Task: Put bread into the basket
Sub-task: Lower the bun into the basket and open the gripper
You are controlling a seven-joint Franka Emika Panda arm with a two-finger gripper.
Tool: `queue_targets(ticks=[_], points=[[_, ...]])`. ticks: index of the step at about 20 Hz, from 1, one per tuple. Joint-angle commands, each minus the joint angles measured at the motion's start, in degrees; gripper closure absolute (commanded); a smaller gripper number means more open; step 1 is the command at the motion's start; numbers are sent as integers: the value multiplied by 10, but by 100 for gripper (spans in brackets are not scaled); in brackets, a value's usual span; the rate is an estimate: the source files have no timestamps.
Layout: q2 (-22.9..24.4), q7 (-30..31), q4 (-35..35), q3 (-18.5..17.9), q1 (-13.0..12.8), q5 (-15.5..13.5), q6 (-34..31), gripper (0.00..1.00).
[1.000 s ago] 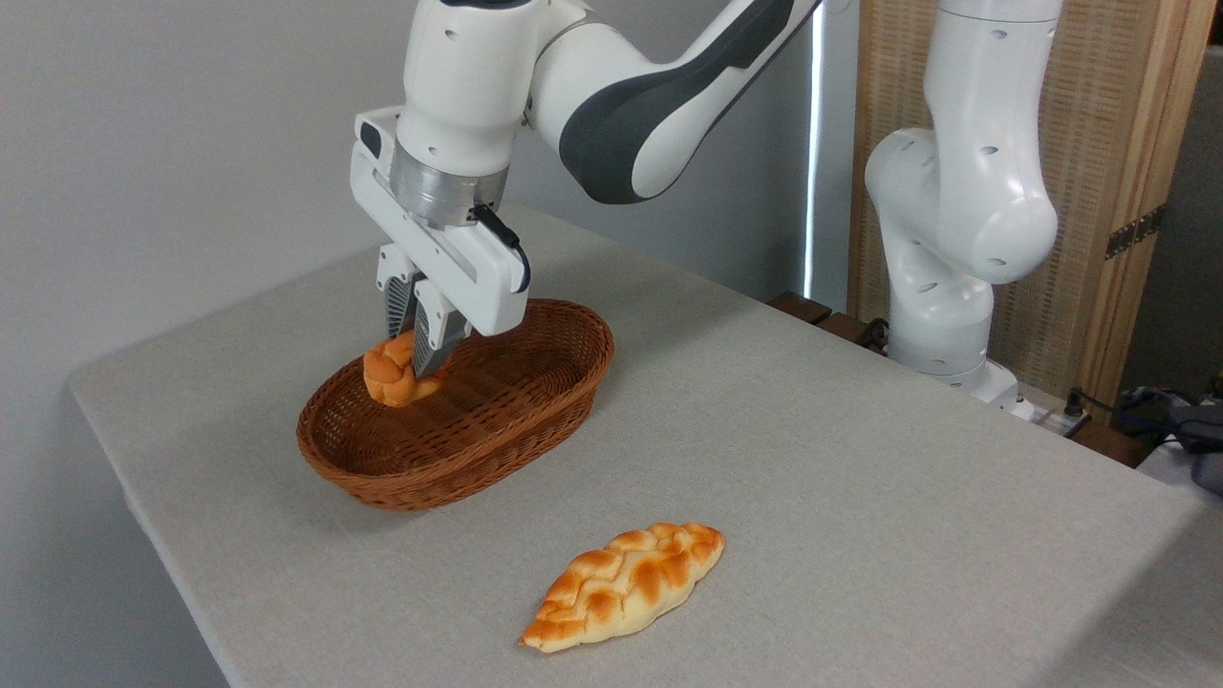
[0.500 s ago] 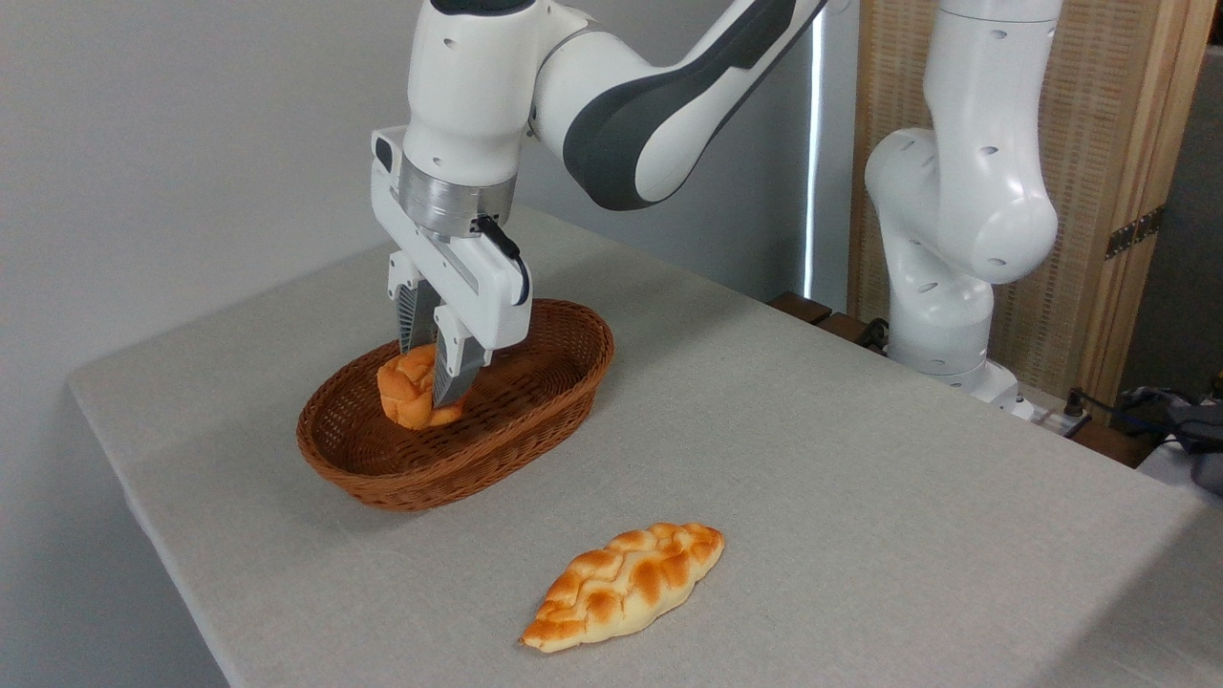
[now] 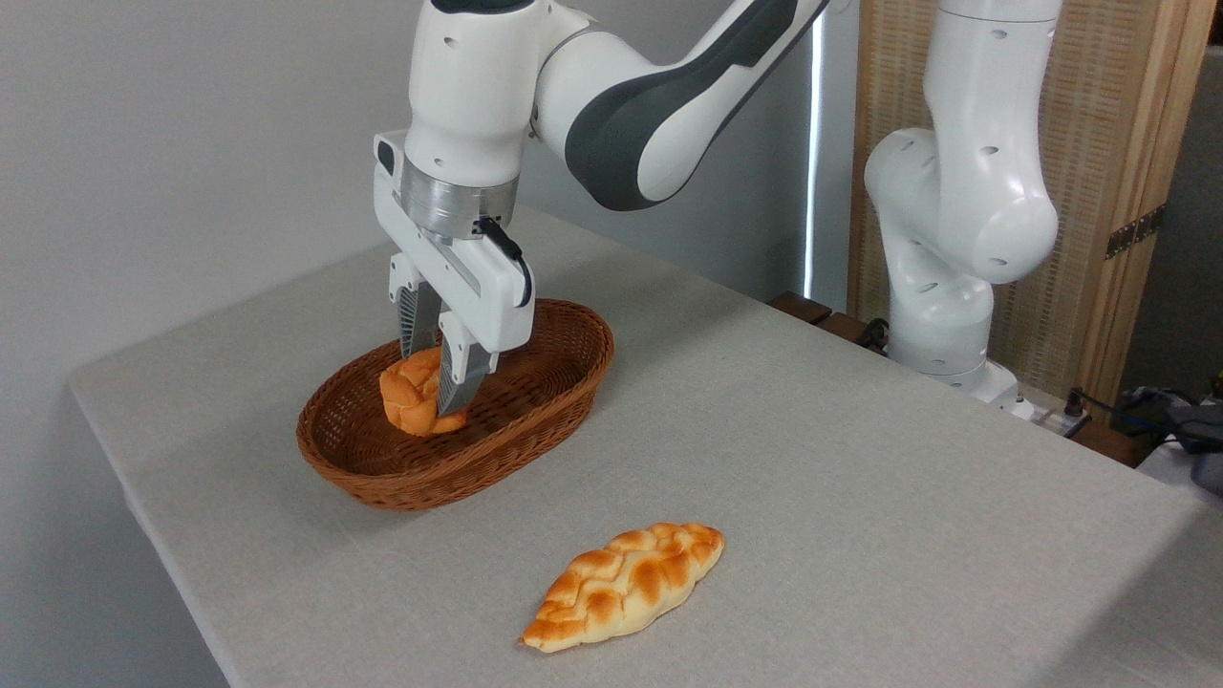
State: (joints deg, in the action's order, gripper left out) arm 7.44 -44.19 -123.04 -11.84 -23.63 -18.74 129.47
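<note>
**Bun low inside the basket, release under way**

The bread (image 3: 413, 403), a small knotted bun, is between the fingers of the gripper (image 3: 433, 382), which have opened part way and are letting it go. It is directly below the gripper, inside the basket (image 3: 535, 420), with its underside at or very near the woven floor; whether it is actually resting there cannot be told from this view. The basket rim is seen on all sides of the gripper, the nearer wall lying in front and below it. A longer braided loaf (image 3: 623, 583) lies on the bench (image 3: 860, 497) well apart, in front and to the right of the gripper, and is not part of this step.

The step in hand is judged to be the release. It would be done best by opening the fingers further only once the bun is settled on the floor, so that rolling is avoided, and then by lifting straight up, so that neither the bun nor the wicker rim is caught
</note>
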Motion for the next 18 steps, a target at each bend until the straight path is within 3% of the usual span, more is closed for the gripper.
queue_targets(ticks=[1, 15, 18], points=[[6, -6, -2, -6, -3, 5, -6, 0], [15, -1, 2, -8, -2, 5, -10, 0], [15, 1, 27, -8, 10, 16, -64, 0]])
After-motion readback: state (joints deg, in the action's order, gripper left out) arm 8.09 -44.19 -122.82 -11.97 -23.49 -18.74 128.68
